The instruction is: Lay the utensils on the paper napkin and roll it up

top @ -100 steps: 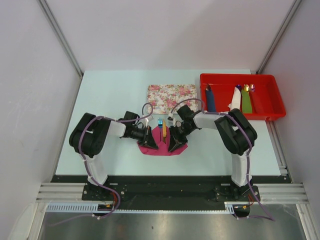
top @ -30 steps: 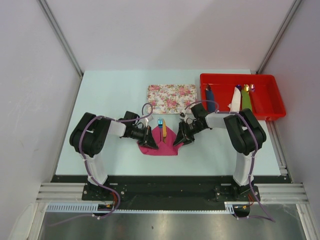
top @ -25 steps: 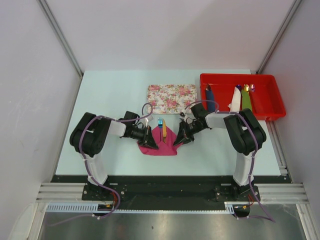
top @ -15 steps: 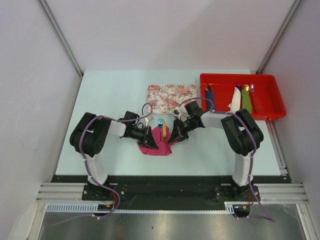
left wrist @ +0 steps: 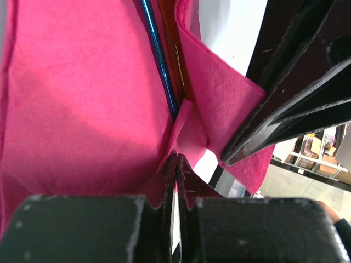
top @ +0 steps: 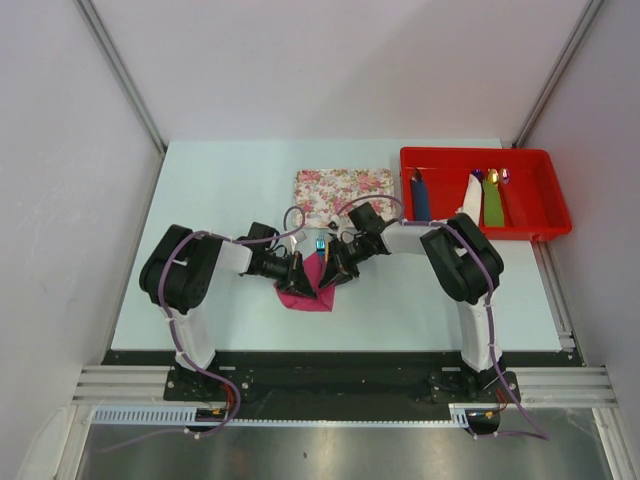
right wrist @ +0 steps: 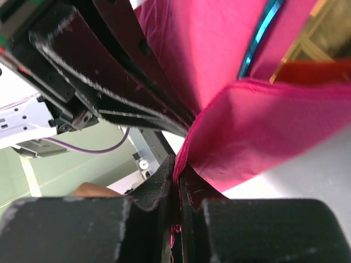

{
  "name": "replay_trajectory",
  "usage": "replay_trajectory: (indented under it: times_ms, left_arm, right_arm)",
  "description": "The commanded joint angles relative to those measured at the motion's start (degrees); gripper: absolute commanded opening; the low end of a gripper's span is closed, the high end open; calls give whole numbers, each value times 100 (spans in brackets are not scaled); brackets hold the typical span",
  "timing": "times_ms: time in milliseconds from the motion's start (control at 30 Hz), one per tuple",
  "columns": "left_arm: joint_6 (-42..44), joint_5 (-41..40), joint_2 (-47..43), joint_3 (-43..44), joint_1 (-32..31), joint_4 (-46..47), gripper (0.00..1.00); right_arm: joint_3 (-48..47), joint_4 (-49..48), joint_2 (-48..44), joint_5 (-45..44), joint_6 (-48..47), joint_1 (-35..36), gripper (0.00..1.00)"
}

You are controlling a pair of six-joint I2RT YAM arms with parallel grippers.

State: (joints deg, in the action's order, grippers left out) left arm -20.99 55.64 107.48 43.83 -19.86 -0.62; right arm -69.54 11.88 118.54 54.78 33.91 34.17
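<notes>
The right gripper (top: 336, 271), clamped on the paper napkin (top: 300, 298), has drawn its edge up beside the utensils (left wrist: 159, 60) toward the left gripper (top: 304, 283), likewise clamped, near the table's near edge. Rolling has begun.

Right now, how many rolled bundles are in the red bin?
3, all in the red bin: blue bundle at its left, white bundle mid, green bundle right beside it.

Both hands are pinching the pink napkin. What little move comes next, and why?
Probably the right hand should carry its pinched flap of the napkin across the fork and knife, while the left hand holds its edge. The flap stands raised beside them, not yet wrapped over.
</notes>
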Motion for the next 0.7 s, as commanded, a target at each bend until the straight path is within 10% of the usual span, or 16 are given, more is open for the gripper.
replay_trajectory:
  times_ms: [0, 667]
  left_arm:
    - [139, -519, 133, 29, -36, 45, 6]
    - [394, -124, -1062, -173, 499, -360, 19]
  right_arm:
    - [-306, -46, 160, -134, -16, 124, 11]
    - [-447, 342, 626, -636, -588, 239, 16]
